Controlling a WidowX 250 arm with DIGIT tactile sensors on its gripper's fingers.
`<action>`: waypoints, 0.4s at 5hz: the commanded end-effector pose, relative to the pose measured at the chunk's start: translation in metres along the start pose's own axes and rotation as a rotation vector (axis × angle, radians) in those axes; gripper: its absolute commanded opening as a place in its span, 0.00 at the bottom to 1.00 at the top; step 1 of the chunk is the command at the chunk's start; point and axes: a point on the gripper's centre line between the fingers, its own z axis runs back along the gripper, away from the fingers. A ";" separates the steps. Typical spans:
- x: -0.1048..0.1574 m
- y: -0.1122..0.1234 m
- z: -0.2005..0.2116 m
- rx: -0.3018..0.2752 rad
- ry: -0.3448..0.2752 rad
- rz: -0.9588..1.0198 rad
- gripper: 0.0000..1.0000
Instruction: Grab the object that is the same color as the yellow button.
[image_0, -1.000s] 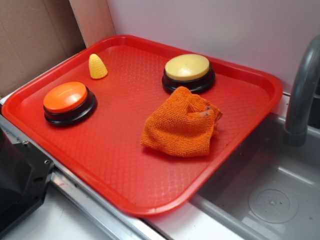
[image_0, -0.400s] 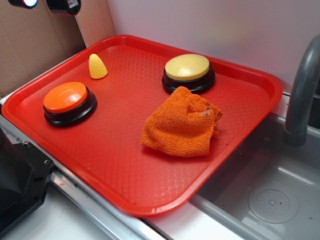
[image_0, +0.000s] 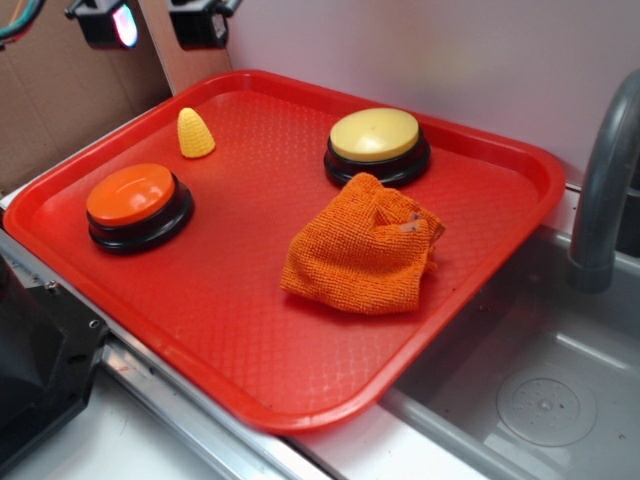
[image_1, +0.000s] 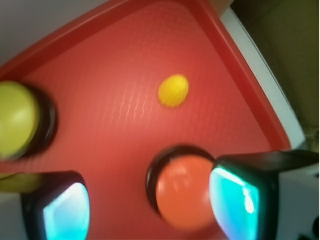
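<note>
A small yellow toy corn cob (image_0: 195, 133) stands on the red tray (image_0: 230, 320) near its far left corner; from above it shows as a yellow blob (image_1: 173, 91). The yellow button (image_0: 376, 144) with its black base sits at the tray's back, and it appears at the left edge (image_1: 17, 120) of the wrist view. My gripper (image_0: 156, 24) hangs high above the tray's far left corner, up and left of the corn cob, open with nothing between its fingers (image_1: 235, 197).
An orange-topped button (image_0: 137, 205) sits at the tray's left, below the gripper in the wrist view (image_1: 182, 192). An orange knitted cloth (image_0: 362, 247) lies crumpled in front of the yellow button. A grey faucet (image_0: 603, 180) and sink (image_0: 545, 400) are at right, cardboard (image_0: 60, 90) behind left.
The gripper has come down into the exterior view from the top left, moving right toward the space above the tray's far left corner. Nothing on the tray has moved.
</note>
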 end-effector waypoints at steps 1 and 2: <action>0.033 0.030 -0.035 0.025 -0.058 0.096 1.00; 0.043 0.037 -0.060 0.054 -0.049 0.117 1.00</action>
